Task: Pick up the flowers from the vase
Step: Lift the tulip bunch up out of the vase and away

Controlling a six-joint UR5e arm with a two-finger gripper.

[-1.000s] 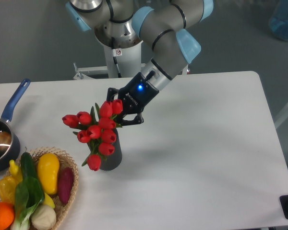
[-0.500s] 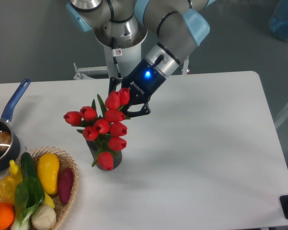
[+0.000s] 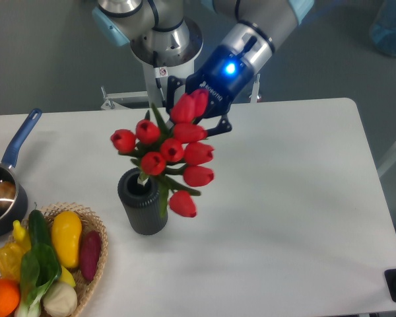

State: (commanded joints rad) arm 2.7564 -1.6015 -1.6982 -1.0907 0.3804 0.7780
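The flowers [image 3: 173, 152], a bunch of red tulips with green stems and leaves, hang above the table, mostly lifted out of the vase. The lowest stem ends still reach into the vase mouth at its back. My gripper [image 3: 197, 115] is shut on the flowers just behind the top buds, its black fingers half hidden by them. The vase [image 3: 143, 202] is a dark grey ribbed cylinder standing upright on the white table, below and left of the bunch.
A wicker basket [image 3: 86, 261] with yellow, green and purple vegetables and an orange sits at the front left. A blue-handled saucepan [image 3: 2, 191] lies at the left edge. The arm's base stands behind the table's far edge.
My gripper has risen and moved right with the flowers. The bunch has come up out of the vase, whose mouth and body now show.
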